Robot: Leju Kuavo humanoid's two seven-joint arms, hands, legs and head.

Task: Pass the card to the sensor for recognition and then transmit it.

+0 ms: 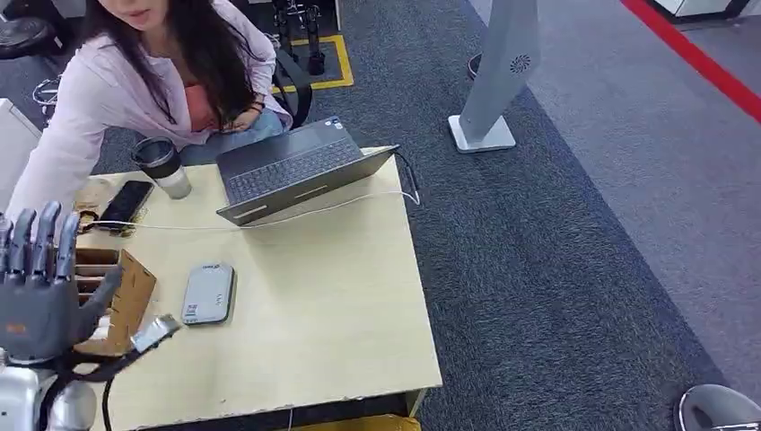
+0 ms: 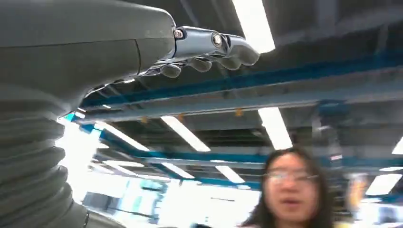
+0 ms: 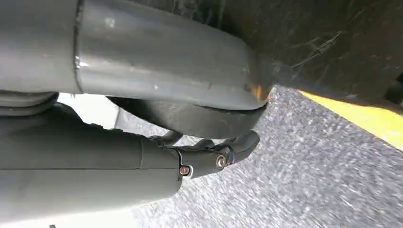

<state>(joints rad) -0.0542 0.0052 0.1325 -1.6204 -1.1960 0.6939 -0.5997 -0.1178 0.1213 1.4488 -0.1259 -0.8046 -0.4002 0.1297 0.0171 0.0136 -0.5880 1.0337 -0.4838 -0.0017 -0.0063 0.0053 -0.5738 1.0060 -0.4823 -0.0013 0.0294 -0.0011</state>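
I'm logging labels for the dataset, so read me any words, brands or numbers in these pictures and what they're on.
None can be read.
Sensor: a small mark near one end and a sticker strip at the other, both too small to read.
Laptop: a small sticker by the keyboard, too blurred to read.
White floor stand: a round emblem, no legible text.

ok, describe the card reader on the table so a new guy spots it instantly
Start at the wooden table with the open laptop at its far edge. Nearer the robot lies the card reader: a flat, light grey rounded slab, just right of the cardboard holder, unlike the black phone farther back.
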